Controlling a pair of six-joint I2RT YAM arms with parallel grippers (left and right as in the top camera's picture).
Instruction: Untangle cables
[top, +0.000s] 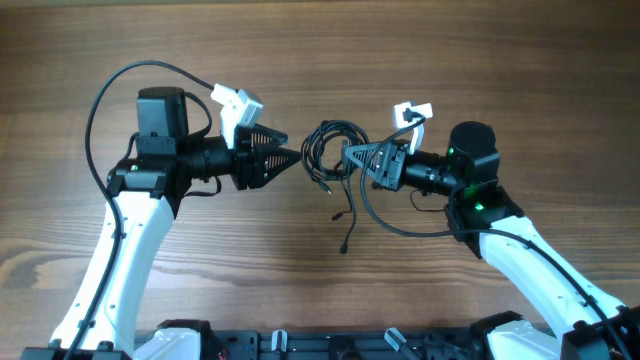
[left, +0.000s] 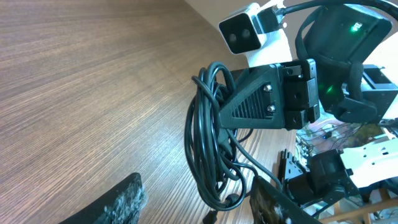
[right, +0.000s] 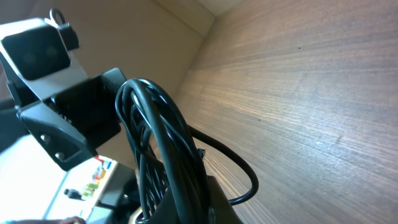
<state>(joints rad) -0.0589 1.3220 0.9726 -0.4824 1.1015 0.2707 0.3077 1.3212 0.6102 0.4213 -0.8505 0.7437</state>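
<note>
The untangling looks barely begun: the cables (top: 325, 150) are one knotted coil at the centre of the overhead view, its right edge grasped by the right fingers (top: 362, 158), loose ends hanging in the air toward lower centre, the left fingers (top: 275, 160) parted and empty just beside it.

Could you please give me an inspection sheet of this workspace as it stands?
Surface: wood-grain table.
Job's things: cables bunched in one coil between the arms, with loose ends hanging above the wood.
Clutter: nothing seen.
Claws: right claw shut on the coil; left claw open, pointing at it.
Cables: arm wire loops beside the left arm.
Surroundings: dark rail along the near edge.
</note>
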